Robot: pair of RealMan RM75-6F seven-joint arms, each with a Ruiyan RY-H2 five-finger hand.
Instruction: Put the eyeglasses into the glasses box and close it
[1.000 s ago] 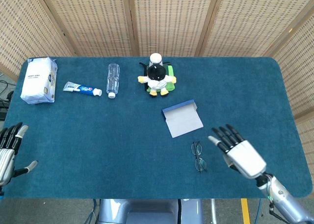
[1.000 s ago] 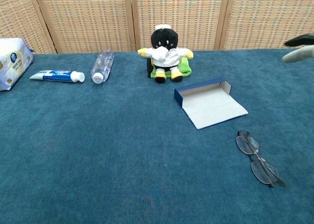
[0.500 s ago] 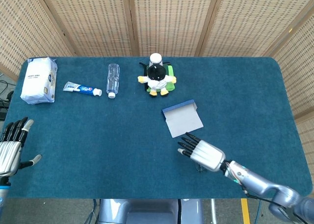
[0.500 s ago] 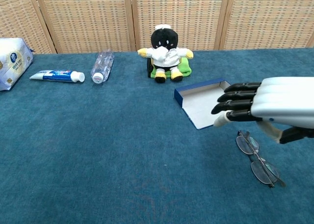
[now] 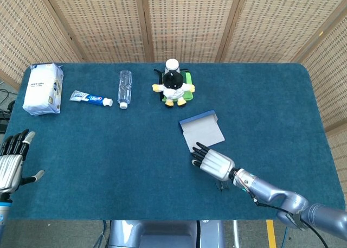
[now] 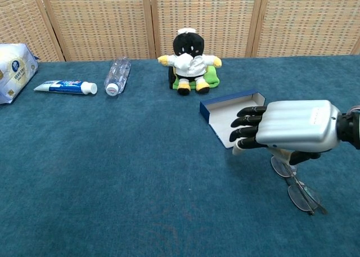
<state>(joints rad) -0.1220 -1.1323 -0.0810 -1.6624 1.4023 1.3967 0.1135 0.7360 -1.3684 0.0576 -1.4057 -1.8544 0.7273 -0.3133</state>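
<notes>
My right hand [image 6: 284,127], glossy silver shell with black fingers stretched flat and slightly apart, is down at table level, empty, by the near edge of the glasses box [image 6: 230,113], a shallow blue cardboard tray lying open with a pale flap. The eyeglasses [image 6: 295,184], thin wire with round lenses, lie on the carpet-like cloth just nearer than the box. My left hand [image 5: 11,164] waits far left, fingers spread, empty.

Colours I see across the table

I have a deep teal-blue cloth on the table [image 5: 108,150], a dark blue glasses box [image 6: 236,113] lined pale grey, thin dark-rimmed eyeglasses [image 6: 301,192], a silver right hand [image 6: 287,127] with black fingers [image 6: 247,122], a black-and-white plush toy [image 6: 188,57] with yellow tips on what looks like a green cushion [image 6: 211,77], and a white-and-blue toothpaste tube [image 5: 89,98]
</notes>
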